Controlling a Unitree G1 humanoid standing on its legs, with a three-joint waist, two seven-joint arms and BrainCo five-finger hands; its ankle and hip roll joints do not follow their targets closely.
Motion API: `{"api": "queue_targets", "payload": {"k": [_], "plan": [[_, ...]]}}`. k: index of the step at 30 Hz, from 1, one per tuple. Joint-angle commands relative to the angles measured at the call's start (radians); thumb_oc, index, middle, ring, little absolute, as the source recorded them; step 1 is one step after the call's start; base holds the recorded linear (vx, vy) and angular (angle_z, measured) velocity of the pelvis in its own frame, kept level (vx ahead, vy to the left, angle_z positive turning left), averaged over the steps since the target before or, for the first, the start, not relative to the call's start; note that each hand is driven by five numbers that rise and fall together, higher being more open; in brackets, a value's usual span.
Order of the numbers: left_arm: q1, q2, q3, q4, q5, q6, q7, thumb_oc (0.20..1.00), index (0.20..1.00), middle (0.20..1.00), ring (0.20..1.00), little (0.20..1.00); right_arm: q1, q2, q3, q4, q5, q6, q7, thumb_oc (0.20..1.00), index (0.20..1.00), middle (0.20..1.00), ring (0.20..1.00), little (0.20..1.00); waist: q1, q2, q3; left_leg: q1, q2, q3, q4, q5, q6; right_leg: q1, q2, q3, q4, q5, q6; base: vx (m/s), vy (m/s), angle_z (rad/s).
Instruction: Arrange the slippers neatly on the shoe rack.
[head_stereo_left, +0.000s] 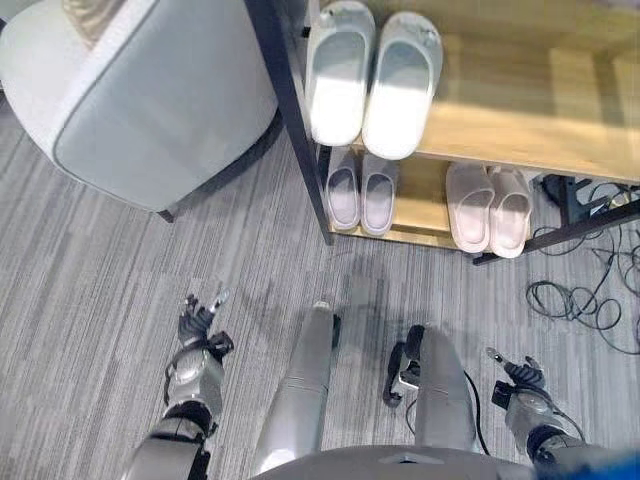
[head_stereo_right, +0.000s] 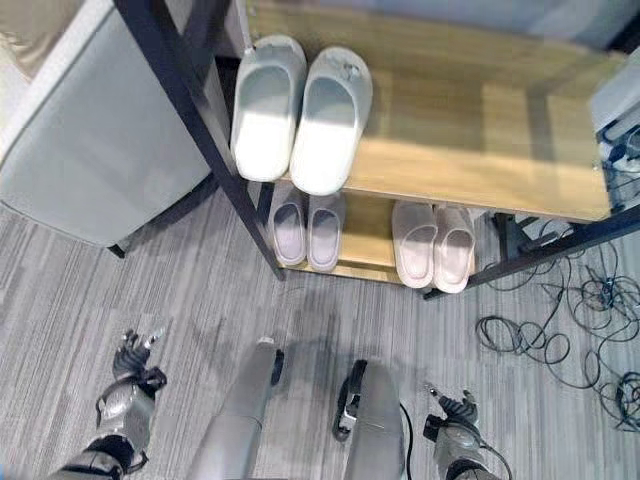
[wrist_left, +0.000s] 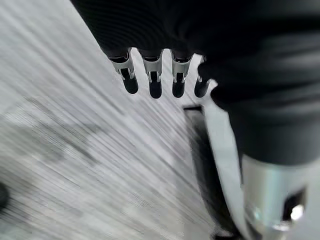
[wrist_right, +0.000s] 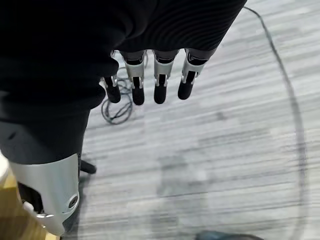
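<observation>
Left eye view: 3 slipper pairs sit on the black-framed wooden shoe rack (head_stereo_left: 520, 120).
Large grey foam slippers (head_stereo_left: 372, 80) at 12 o'clock; left hand (head_stereo_left: 200, 322) and right hand (head_stereo_left: 520, 385) hang released, empty; the task looks done.

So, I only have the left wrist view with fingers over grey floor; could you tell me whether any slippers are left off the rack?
Observer: I see none on the floor. Three pairs sit on the shoe rack: a grey pair on the top shelf, a small lilac pair and a pink pair below.
Operator: Thanks. Is the right hand holding anything?
Observer: No, the right hand hangs over bare floor, fingers straight.
Operator: And what stands left of the rack?
Observer: A grey armchair.
</observation>
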Motion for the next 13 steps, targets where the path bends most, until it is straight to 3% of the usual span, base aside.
{"api": "queue_targets", "payload": {"k": [1,2,3,4,5,7,13], "plan": [[-0.038,-0.002,0.03,0.035,0.098,0.013,-0.037,1.0,1.0,1.0,1.0,1.0,0.061,-0.051,-0.007,0.027,-0.064,0.029,0.033,1.0,1.0,1.0,1.0,1.0,0.006,0.004,0.043,0.15,0.032,-0.056,-0.25,0.158,0.049,0.13,0.0,0.0,-0.264,0.175,0.014,0.21,-0.063,0.06],[-0.023,-0.011,0.03,0.052,0.113,0.025,-0.05,1.0,1.0,1.0,1.0,1.0,0.068,-0.05,-0.006,0.038,-0.083,0.038,0.04,1.0,1.0,1.0,1.0,1.0,0.01,0.007,0.034,0.218,0.038,-0.065,-0.318,0.198,0.043,0.207,0.005,-0.016,-0.335,0.202,0.022,0.23,-0.064,-0.06],[0.0,-0.032,0.016,0.093,0.172,0.048,-0.061,1.0,1.0,1.0,1.0,1.0,0.081,-0.049,0.0,0.06,-0.119,0.057,0.061,1.0,1.0,1.0,1.0,1.0,0.009,0.006,0.016,0.343,0.046,-0.082,-0.474,0.271,0.04,0.343,0.014,-0.045,-0.496,0.284,0.029,0.23,-0.074,-0.02],[0.014,-0.043,0.016,0.119,0.195,0.062,-0.071,1.0,1.0,1.0,1.0,1.0,0.088,-0.046,0.003,0.066,-0.134,0.062,0.08,1.0,1.0,1.0,1.0,1.0,0.01,0.008,0.006,0.407,0.053,-0.085,-0.541,0.32,0.027,0.416,0.023,-0.06,-0.577,0.315,0.036,0.21,-0.071,0.09],[0.016,-0.053,0.01,0.135,0.214,0.07,-0.081,1.0,1.0,1.0,1.0,1.0,0.085,-0.049,0.011,0.073,-0.153,0.071,0.093,1.0,1.0,1.0,1.0,1.0,0.008,0.011,0.0,0.472,0.057,-0.085,-0.61,0.329,0.023,0.476,0.032,-0.069,-0.647,0.339,0.043,0.22,-0.063,0.18],[0.033,-0.082,-0.009,0.188,0.288,0.099,-0.093,1.0,1.0,1.0,1.0,1.0,0.092,-0.045,0.028,0.093,-0.199,0.091,0.124,1.0,1.0,1.0,1.0,1.0,0.005,0.022,-0.04,0.639,0.059,-0.08,-0.799,0.407,0.009,0.625,0.065,-0.081,-0.834,0.415,0.065,0.27,-0.057,0.05],[0.051,-0.114,-0.016,0.22,0.332,0.126,-0.119,1.0,1.0,1.0,1.0,1.0,0.099,-0.022,0.118,0.103,-0.331,0.124,0.195,1.0,1.0,1.0,1.0,1.0,0.015,0.036,-0.116,0.846,0.068,-0.053,-1.055,0.441,0.026,0.81,0.094,-0.076,-1.083,0.501,0.088,0.15,-0.041,-0.04]]}}
